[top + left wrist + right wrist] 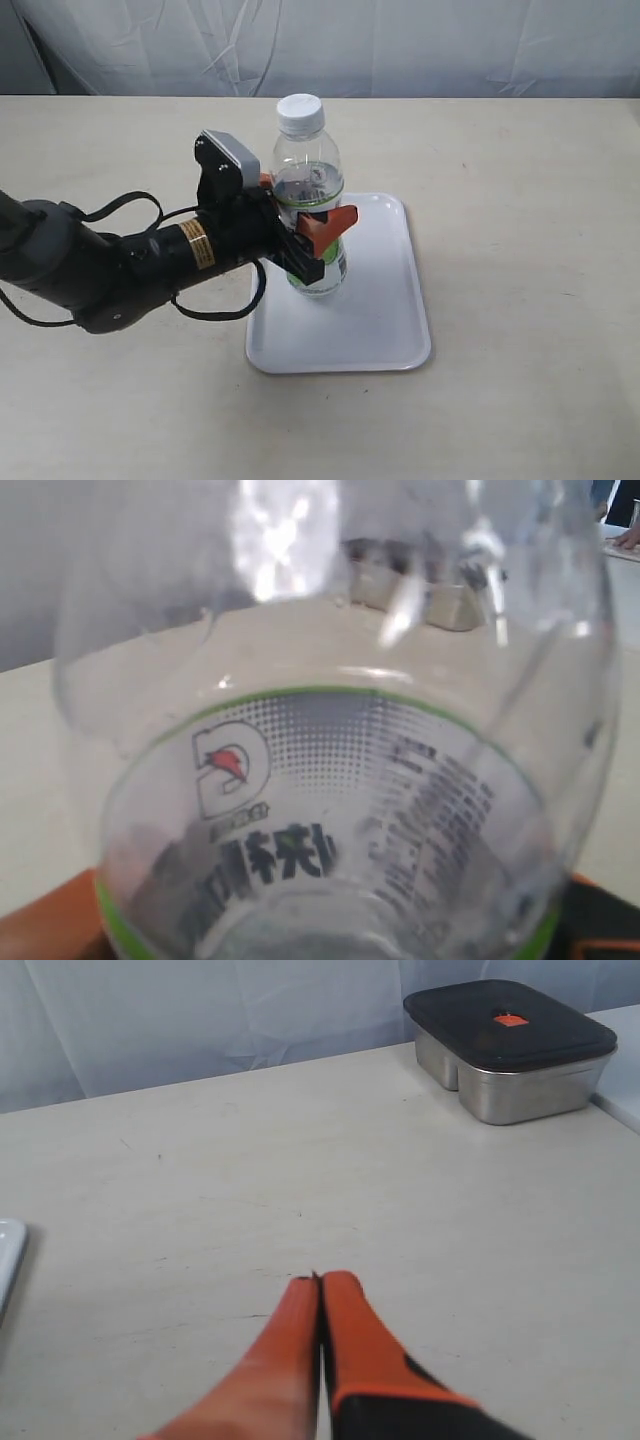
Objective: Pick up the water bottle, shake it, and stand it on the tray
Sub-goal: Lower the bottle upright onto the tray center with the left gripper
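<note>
The water bottle (pixel 308 190), clear with a white cap and a white-and-green label, is held upright above the white tray (pixel 385 320). My left gripper (pixel 305 205) reaches in from the left and is shut on the bottle's middle, one orange finger behind it and one in front. The bottle (pixel 330 780) fills the left wrist view, with orange fingers (pixel 45 930) showing only at the corners. My right gripper (pixel 320 1290) is shut with nothing in it, over bare table, and is out of the exterior view.
A metal box with a dark lid (pixel 510 1045) stands far off on the table in the right wrist view. The tray's rim (pixel 8 1250) shows at that view's edge. A pale curtain hangs behind the table.
</note>
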Robot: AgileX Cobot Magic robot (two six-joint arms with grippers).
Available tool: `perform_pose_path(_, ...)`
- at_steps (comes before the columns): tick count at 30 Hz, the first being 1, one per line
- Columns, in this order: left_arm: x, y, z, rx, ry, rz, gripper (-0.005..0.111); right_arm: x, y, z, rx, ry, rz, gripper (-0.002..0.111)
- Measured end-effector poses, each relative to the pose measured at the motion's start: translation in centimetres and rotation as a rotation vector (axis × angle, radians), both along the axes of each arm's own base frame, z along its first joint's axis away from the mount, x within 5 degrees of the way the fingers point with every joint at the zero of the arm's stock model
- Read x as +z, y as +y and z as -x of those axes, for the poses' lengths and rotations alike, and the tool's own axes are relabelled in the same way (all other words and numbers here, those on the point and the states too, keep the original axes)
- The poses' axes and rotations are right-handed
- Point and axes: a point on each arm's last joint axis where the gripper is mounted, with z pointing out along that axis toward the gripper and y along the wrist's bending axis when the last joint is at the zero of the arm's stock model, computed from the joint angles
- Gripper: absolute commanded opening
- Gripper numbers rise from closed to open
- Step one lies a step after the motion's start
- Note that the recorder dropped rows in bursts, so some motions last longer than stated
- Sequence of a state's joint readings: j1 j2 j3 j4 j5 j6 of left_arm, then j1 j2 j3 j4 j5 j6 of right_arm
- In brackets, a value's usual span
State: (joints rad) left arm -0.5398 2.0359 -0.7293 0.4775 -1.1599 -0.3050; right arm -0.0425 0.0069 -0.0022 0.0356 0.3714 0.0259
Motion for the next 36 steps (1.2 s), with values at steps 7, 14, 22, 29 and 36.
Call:
perform_pose_path(7,-0.6,-0.4,-0.2,-0.036,-0.009,-0.003,0.0,0.0,0.0,0.0,0.0,0.0,0.0,0.003)
perform_pose_path(14,-1.2,-0.3,-0.3,-0.018,0.007,0.0,0.0,0.0,0.0,0.0,0.0,0.0,0.0,0.003)
perform_pose_path(22,-1.3,-0.3,-0.4,-0.002,0.014,0.006,0.015,0.0,0.0,0.0,0.0,0.0,0.0,0.003)
perform_pose_path(29,-1.3,-0.5,-0.1,-0.045,0.004,-0.001,0.067,0.0,0.0,0.0,0.0,0.0,0.0,0.003)
perform_pose_path(36,-1.2,-0.6,0.1,-0.065,-0.005,0.004,0.1,0.0,0.0,0.0,0.0,0.0,0.0,0.003)
